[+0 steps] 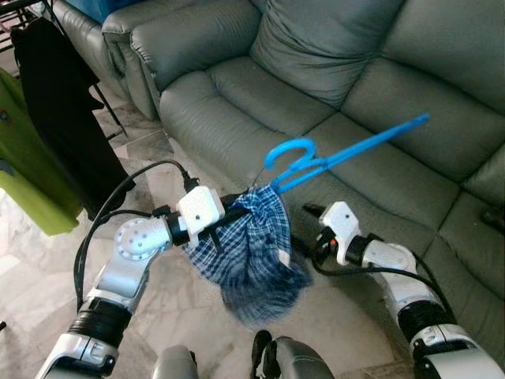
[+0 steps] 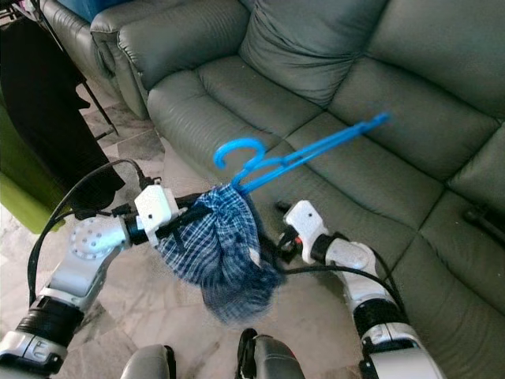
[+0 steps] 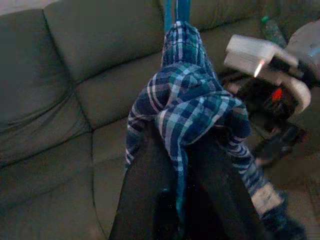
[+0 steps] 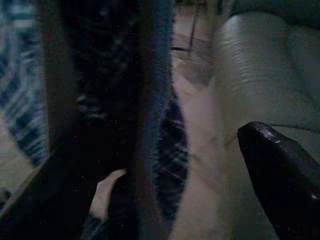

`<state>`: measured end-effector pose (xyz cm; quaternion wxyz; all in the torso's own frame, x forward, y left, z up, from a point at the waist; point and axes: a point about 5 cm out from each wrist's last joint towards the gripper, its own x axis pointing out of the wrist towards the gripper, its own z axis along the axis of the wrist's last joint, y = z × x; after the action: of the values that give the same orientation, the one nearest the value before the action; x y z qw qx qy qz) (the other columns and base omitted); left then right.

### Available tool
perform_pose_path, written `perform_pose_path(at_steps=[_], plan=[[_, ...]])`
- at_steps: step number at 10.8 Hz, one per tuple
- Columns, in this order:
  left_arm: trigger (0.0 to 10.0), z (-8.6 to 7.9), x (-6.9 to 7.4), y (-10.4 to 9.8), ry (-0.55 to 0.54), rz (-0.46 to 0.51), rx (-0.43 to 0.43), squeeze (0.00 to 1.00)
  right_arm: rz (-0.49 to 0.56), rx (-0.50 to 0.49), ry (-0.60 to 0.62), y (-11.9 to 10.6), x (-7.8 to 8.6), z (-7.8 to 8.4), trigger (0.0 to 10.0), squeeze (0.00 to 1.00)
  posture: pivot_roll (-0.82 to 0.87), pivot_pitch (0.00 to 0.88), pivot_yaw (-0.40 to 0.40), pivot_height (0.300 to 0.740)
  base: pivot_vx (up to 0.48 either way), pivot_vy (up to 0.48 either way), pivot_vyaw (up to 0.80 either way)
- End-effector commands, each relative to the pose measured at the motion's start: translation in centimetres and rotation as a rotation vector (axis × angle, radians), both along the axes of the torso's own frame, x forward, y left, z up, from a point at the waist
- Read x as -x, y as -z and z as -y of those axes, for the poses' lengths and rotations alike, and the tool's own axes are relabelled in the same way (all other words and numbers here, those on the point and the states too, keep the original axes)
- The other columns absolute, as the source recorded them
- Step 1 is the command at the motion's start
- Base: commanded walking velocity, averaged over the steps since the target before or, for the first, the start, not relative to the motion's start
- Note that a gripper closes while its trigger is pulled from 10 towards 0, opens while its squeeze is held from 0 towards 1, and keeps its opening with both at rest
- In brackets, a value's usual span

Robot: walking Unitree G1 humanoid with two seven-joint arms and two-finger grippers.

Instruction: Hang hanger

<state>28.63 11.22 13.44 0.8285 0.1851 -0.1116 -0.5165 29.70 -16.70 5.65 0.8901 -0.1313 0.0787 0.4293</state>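
Note:
A bright blue plastic hanger juts up and to the right out of a bunched blue plaid garment, its hook curling just above the cloth. My left gripper is shut on the top of the garment and holds the bundle in the air in front of the sofa. In the left wrist view the plaid cloth drapes over both dark fingers. My right gripper is open at the bundle's right side, with one fingertip well apart from the cloth edge.
A grey leather sofa spans the back and right. At the left stands a drying rack with a black garment and a green one hanging on it. Pale marble floor lies below.

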Motion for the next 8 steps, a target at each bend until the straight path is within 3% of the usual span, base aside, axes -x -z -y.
perform_pose_path(at_steps=[1,5,8], plan=[[0.0,1.0,0.2,-1.7,0.051,0.05,0.033,0.0,-0.025,0.006,-0.027,0.3,0.4,-0.2,10.0,0.0,0.03,0.143,-0.052,0.74,0.0,0.0,0.0],[0.0,3.0,0.8,-6.7,0.127,0.123,0.157,0.0,-0.058,0.087,0.063,1.2,-0.3,-0.2,10.0,0.0,0.04,0.142,-0.06,0.74,0.0,0.0,0.0],[0.0,3.1,0.9,-9.0,0.119,0.149,0.222,0.0,0.006,0.185,0.285,1.0,-1.5,2.2,10.0,0.0,0.04,0.145,-0.066,0.74,0.0,0.0,0.0]])
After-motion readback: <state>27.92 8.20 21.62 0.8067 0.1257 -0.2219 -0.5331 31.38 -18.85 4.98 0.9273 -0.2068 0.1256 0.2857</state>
